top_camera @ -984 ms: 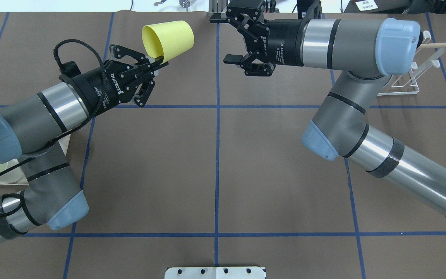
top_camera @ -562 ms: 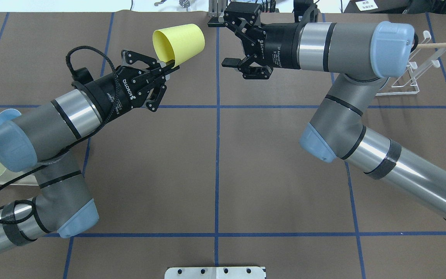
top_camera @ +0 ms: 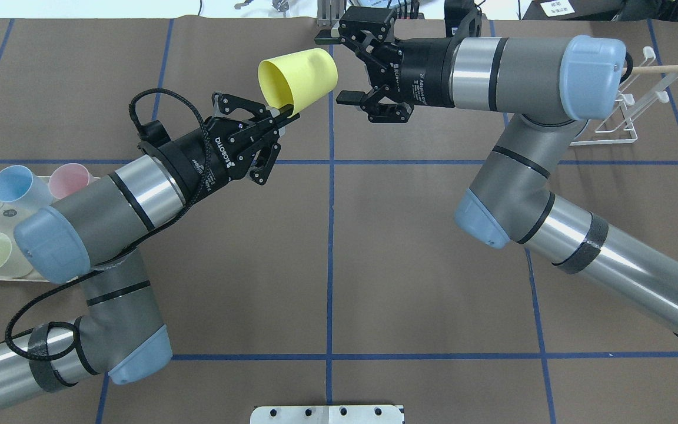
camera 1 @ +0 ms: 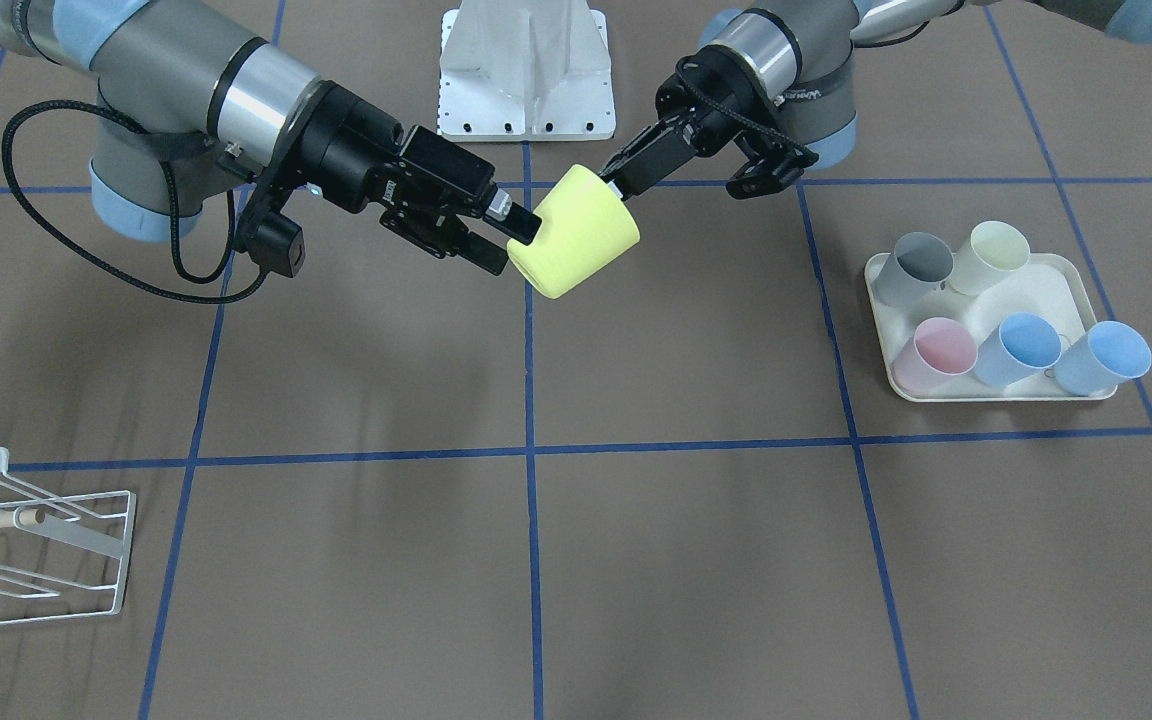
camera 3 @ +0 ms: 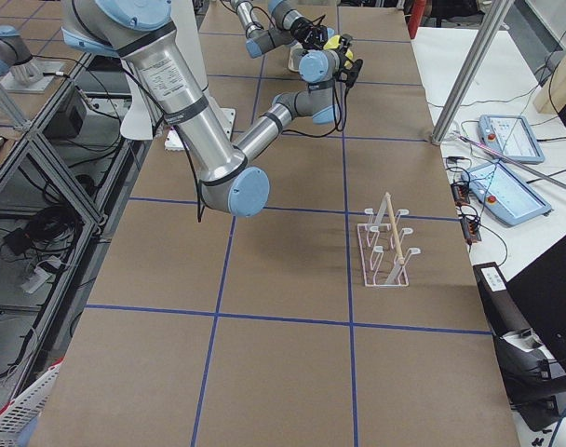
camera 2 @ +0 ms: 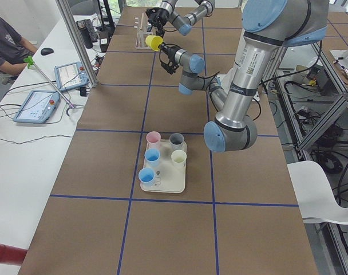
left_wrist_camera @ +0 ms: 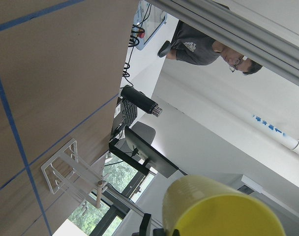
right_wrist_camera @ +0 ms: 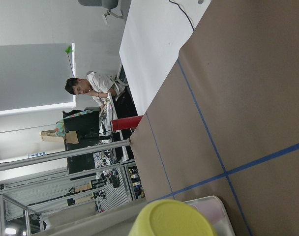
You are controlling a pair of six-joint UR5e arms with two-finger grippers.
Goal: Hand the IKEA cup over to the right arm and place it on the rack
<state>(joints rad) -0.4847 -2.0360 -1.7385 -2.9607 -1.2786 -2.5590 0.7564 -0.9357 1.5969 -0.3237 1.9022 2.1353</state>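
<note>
Above the table's centre line, the left gripper (top_camera: 285,112) pinches the yellow IKEA cup (top_camera: 299,75) by its rim while the right gripper (top_camera: 333,68) stands open, fingers either side of its base, so the hand-over seems under way: close next, then the rack (camera 3: 385,244).

I see the left gripper (top_camera: 283,115) pinching the yellow cup (top_camera: 298,79) by its rim, base just beside the right gripper (top_camera: 339,68), jaws spread.

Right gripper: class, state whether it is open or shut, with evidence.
Open. The overhead view shows the right gripper with fingers spread wide beside the yellow cup, which the left gripper grips by its rim.
</note>
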